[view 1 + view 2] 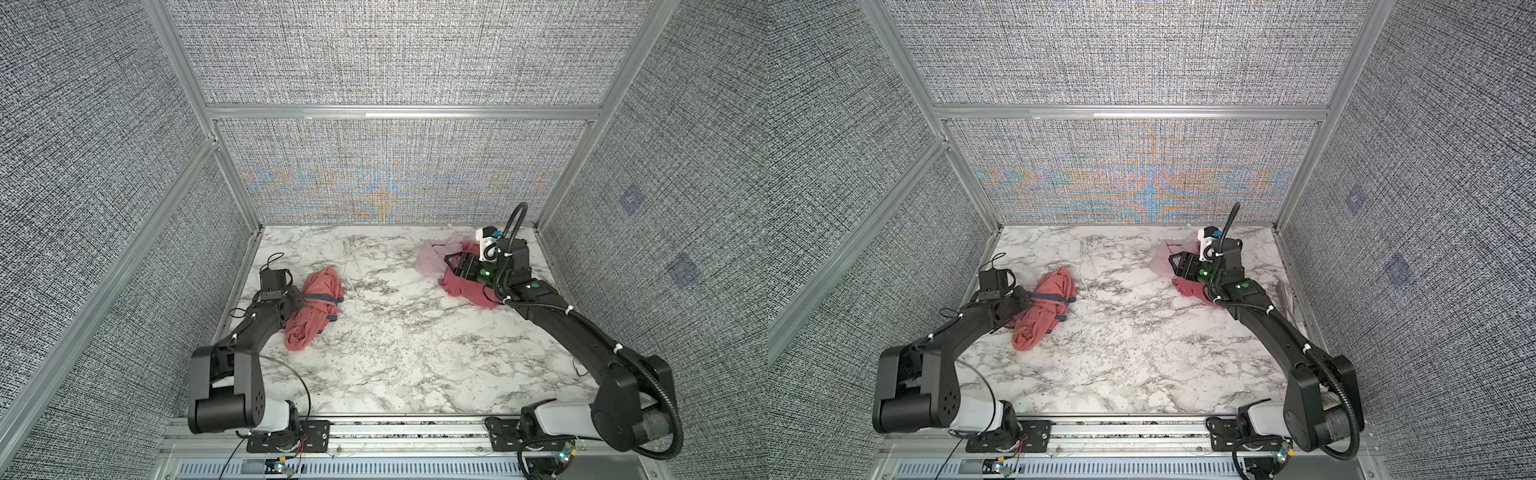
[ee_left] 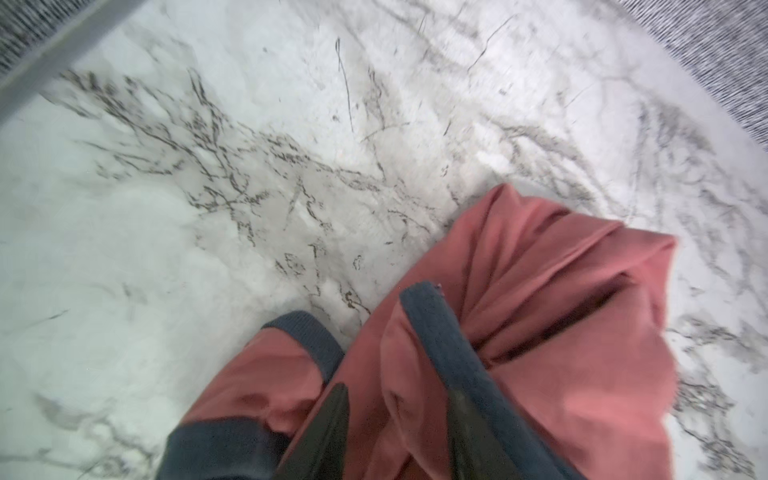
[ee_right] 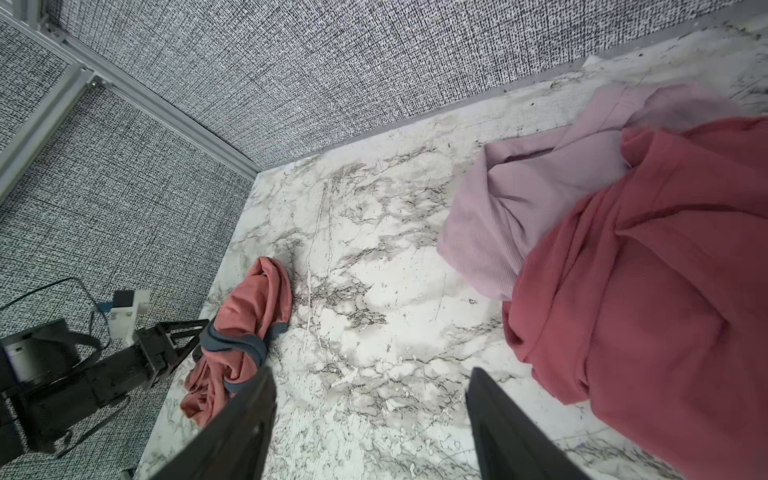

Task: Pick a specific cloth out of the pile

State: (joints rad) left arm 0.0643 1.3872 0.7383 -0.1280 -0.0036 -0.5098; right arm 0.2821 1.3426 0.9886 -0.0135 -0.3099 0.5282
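Writing: none can be made out; the cloth (image 1: 313, 307) is bunched up and the left wrist view is blurred.
Cloth, look: coral-pink, soft and creased, gathered into a long rumpled bundle. Grey-blue trim bands (image 2: 449, 361) cross it, and one ribbed band ends like a cuff (image 2: 307, 332).
Cloth, place: lying on the marble-patterned surface (image 1: 415, 353), right at the left jaws and well apart from the right jaws.
Left jaws: part-way apart. The dark fingers (image 2: 328, 432) stand on either side of a fold of the cloth, next to a trim band.
Right jaws: spread wide, with only bare surface showing between the fingers (image 3: 249, 415).
Pile: the rose-red cloth (image 3: 644, 291) lies just beside the right jaws. It overlaps the pale pink cloth (image 3: 507, 208), which lies a little past the fingertips.
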